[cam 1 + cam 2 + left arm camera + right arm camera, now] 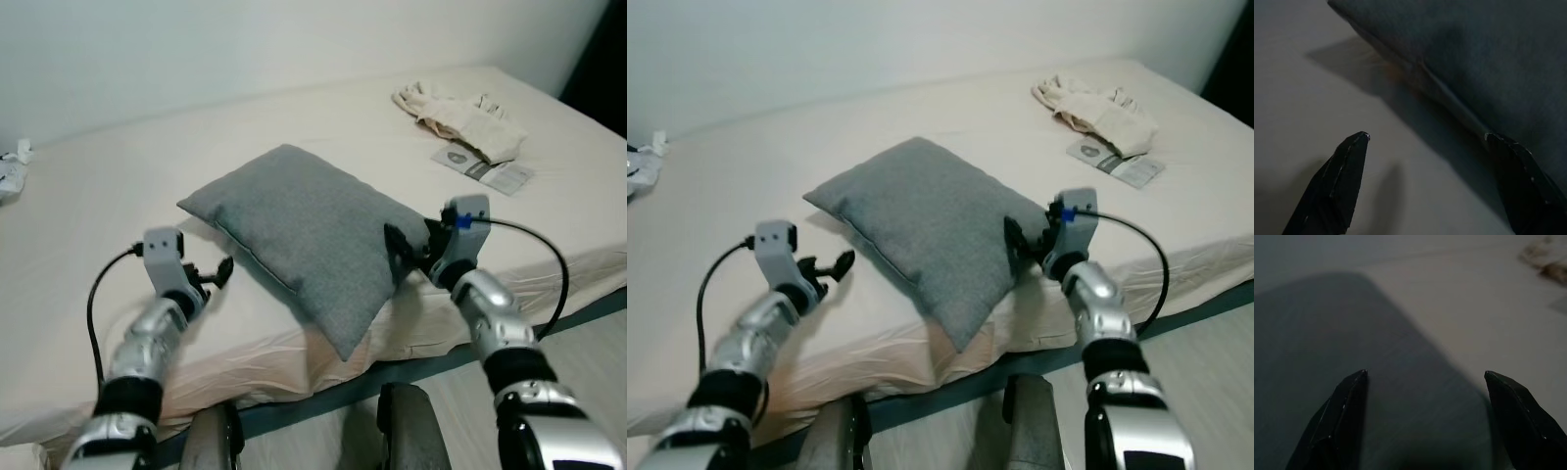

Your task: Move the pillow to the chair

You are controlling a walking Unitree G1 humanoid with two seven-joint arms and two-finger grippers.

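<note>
A grey pillow point(304, 230) lies on the cream bed point(147, 176), one corner hanging over the front edge. My left gripper point(214, 277) is open just to the pillow's left, above the sheet; in its wrist view the pillow point(1474, 63) lies ahead to the right with its seam running down to the right fingertip. At the pillow's right side my right gripper point(404, 249) is open, fingers against the pillow's edge. Its wrist view looks across the pillow point(1352, 357) top.
Crumpled cream cloth point(456, 116) and a paper leaflet point(485, 168) lie at the bed's far right. A white object point(12, 171) sits at the far left. The bed's dark base point(411, 367) and pale floor point(588, 352) are below.
</note>
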